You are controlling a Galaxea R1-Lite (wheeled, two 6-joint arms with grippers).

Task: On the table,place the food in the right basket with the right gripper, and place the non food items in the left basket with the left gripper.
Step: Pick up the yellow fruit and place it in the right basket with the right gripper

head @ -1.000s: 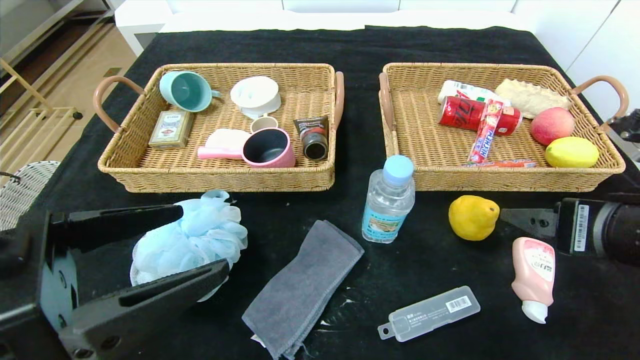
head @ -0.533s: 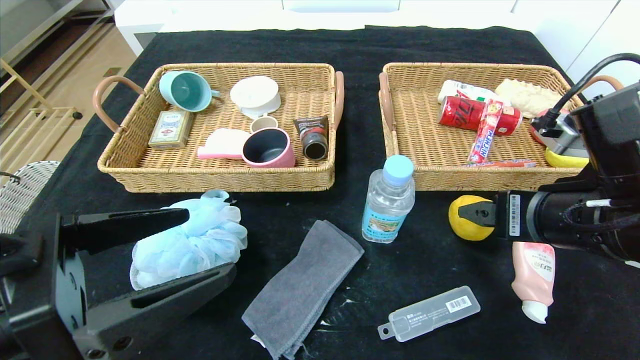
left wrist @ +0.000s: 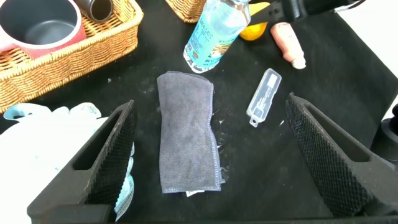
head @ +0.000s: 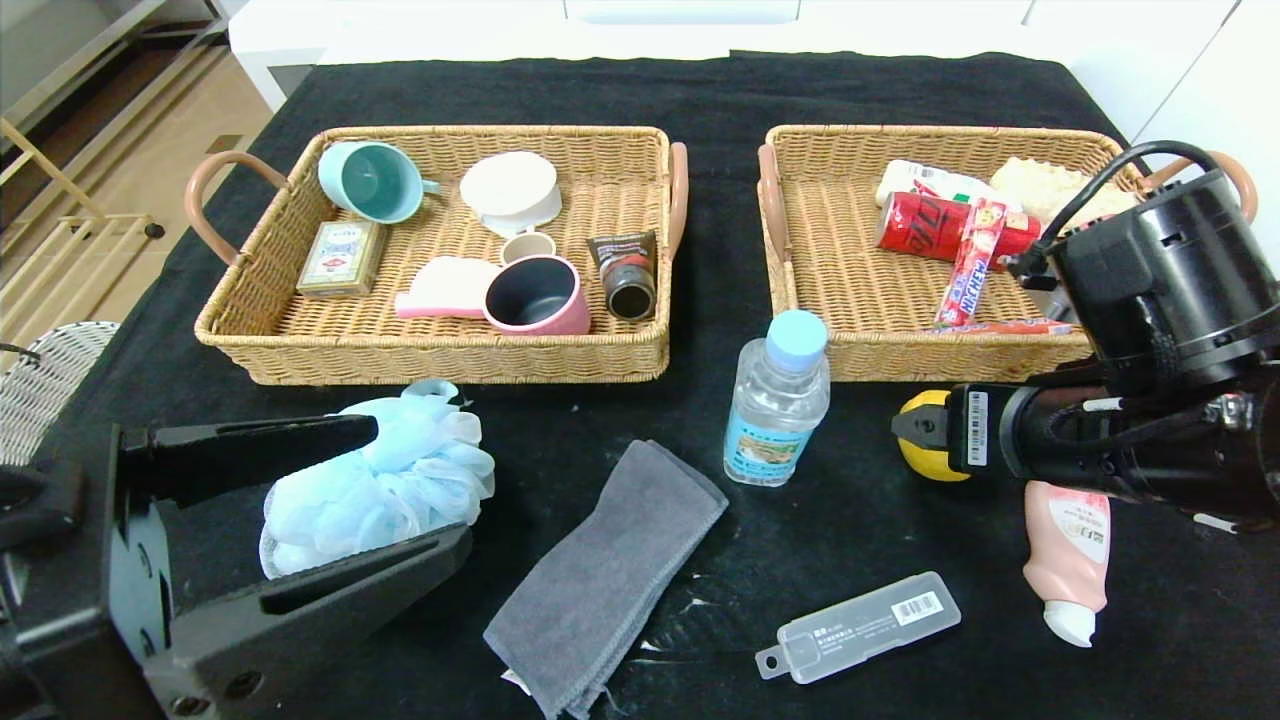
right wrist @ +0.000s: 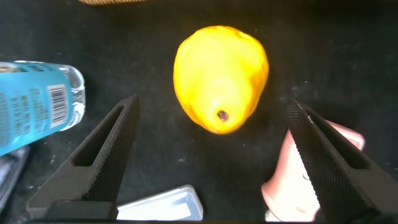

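The yellow pear (head: 916, 462) lies on the black table (head: 860, 540) in front of the right basket (head: 900, 362). My right gripper (head: 905, 428) hovers over it, open; in the right wrist view the pear (right wrist: 221, 78) lies just ahead of the open gripper (right wrist: 211, 162). The water bottle (head: 778, 400) stands left of the pear. My left gripper (head: 415, 485) is open at the front left, by the blue pouf (head: 380, 480). In the left wrist view the grey towel (left wrist: 186, 134) lies below the open gripper (left wrist: 211, 149) and the pouf (left wrist: 37, 124) is beside one finger. The pink tube (head: 1068, 545) and plastic case (head: 860, 625) lie front right.
The left basket (head: 430, 365) holds cups, a box and a dark tube. The right basket holds a red can, snack packets and bread; my right arm hides its right part. The towel (head: 605, 570) lies between the pouf and the bottle.
My right arm has moved left, bringing its open gripper from beside the pear to over it and covering the basket's right end. The left gripper has barely moved.
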